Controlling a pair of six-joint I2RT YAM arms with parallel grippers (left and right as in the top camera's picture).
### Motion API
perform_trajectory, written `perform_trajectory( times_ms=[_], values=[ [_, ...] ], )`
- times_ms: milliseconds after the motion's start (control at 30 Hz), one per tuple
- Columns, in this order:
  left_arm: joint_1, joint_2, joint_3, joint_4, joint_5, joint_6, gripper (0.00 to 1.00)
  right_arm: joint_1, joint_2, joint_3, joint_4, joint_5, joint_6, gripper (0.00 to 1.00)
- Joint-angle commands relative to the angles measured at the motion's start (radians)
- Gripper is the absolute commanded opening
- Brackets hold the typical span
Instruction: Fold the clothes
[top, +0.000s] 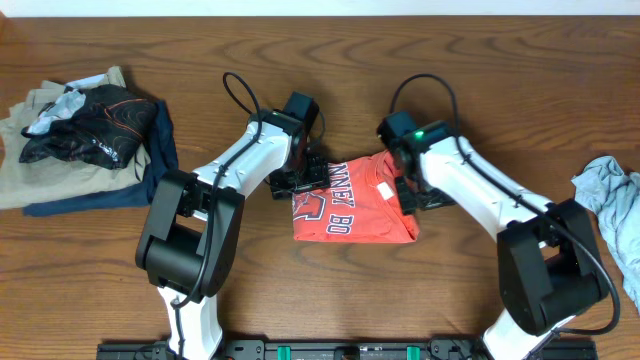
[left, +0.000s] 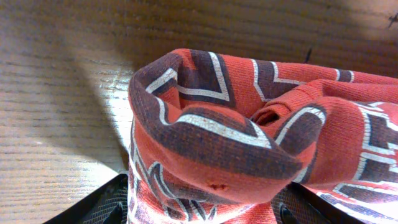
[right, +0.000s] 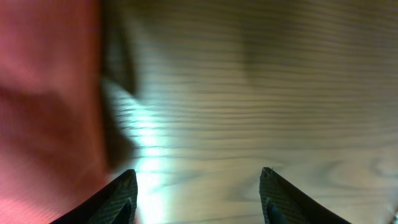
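Observation:
The coral-red T-shirt (top: 352, 203) with white-and-dark lettering lies folded into a small rectangle at the table's middle. My left gripper (top: 303, 178) is at its left upper edge. In the left wrist view the jaws (left: 202, 211) stand wide apart, with a bunched fold of the shirt (left: 249, 124) lying between them. My right gripper (top: 410, 190) is at the shirt's right edge. In the blurred right wrist view its jaws (right: 199, 199) are open and empty over bare wood, and the shirt (right: 43, 93) is just to their left.
A pile of other clothes (top: 80, 140), beige, black and navy, lies at the back left of the wooden table (top: 320, 50). A grey-blue garment (top: 612, 205) lies at the right edge.

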Motion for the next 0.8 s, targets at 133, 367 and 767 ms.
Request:
perform_trajectory(
  times_ms=[133, 367, 767],
  values=[
    [-0.01, 0.045, -0.009, -0.067, -0.025, 0.014, 0.72, -0.059, -0.025, 0.011, 0.018, -0.069, -0.01, 0.62],
    [-0.01, 0.045, -0.009, -0.069, -0.044, 0.014, 0.72, -0.046, -0.162, 0.012, 0.158, -0.297, -0.086, 0.63],
    [-0.01, 0.045, -0.009, -0.061, -0.044, 0.013, 0.72, 0.017, -0.087, 0.011, 0.349, -0.438, -0.153, 0.4]
  ],
)
